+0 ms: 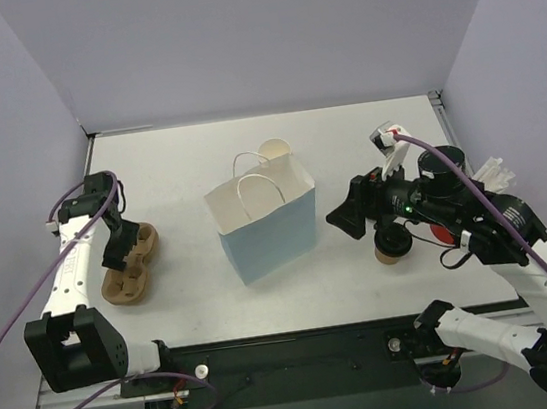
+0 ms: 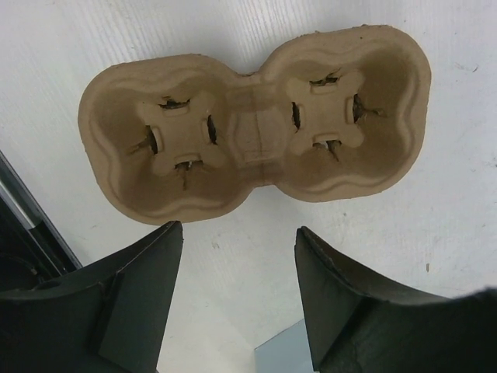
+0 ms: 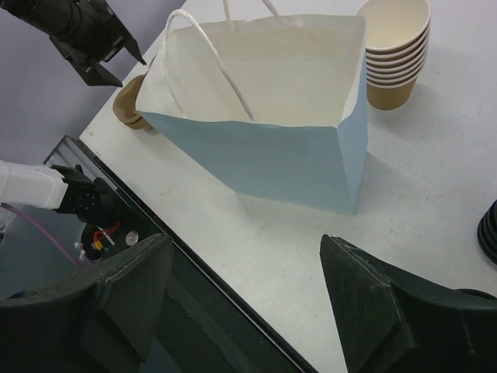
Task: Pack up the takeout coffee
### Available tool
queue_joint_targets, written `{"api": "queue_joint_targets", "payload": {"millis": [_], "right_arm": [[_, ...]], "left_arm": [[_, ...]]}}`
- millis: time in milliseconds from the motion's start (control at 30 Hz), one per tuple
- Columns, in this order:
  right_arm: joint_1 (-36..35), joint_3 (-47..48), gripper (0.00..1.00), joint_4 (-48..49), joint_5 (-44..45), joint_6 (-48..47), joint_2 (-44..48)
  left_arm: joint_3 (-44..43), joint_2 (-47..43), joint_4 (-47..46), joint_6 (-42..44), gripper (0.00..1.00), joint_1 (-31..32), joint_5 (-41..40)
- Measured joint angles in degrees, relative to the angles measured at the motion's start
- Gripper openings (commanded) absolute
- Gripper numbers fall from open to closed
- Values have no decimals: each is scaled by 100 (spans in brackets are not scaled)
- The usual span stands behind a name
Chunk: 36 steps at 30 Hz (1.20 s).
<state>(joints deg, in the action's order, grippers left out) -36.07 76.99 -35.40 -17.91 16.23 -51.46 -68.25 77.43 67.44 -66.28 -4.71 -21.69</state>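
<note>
A small tan cup with a black lid, the takeout coffee [image 1: 392, 246], stands on the table at the right, partly under my right arm. Its lid just shows at the lower right of the right wrist view. A light blue paper bag [image 1: 266, 221] stands open in the middle and also shows in the right wrist view [image 3: 272, 155]. My right gripper [image 1: 346, 217] is open and empty, just right of the bag, its fingers wide apart [image 3: 247, 264]. My left gripper [image 1: 118, 247] is open and empty above a brown two-cup pulp carrier [image 1: 131, 269], which lies empty in the left wrist view [image 2: 256, 128] beyond the fingertips [image 2: 239, 256].
A stack of lidless tan cups [image 1: 274, 150] stands behind the bag [image 3: 396, 58]. A dark ridged thing, perhaps stacked lids [image 3: 489, 229], sits at the right edge of the right wrist view. The table's near edge [image 3: 194, 264] runs across the lower left of the right wrist view.
</note>
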Motion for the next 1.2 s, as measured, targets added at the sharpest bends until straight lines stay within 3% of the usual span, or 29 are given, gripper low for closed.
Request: {"api": "queue_joint_targets", "payload": {"millis": [733,1200], "right_arm": [[-52,111,78,2,120,-133,-804],[-72,111,78,2,120,-103,-1027]], "left_arm": [[-278,1209,-179,-284,70,-83,-345],[-315,1453,-323,-503,70,-245,-317]]}}
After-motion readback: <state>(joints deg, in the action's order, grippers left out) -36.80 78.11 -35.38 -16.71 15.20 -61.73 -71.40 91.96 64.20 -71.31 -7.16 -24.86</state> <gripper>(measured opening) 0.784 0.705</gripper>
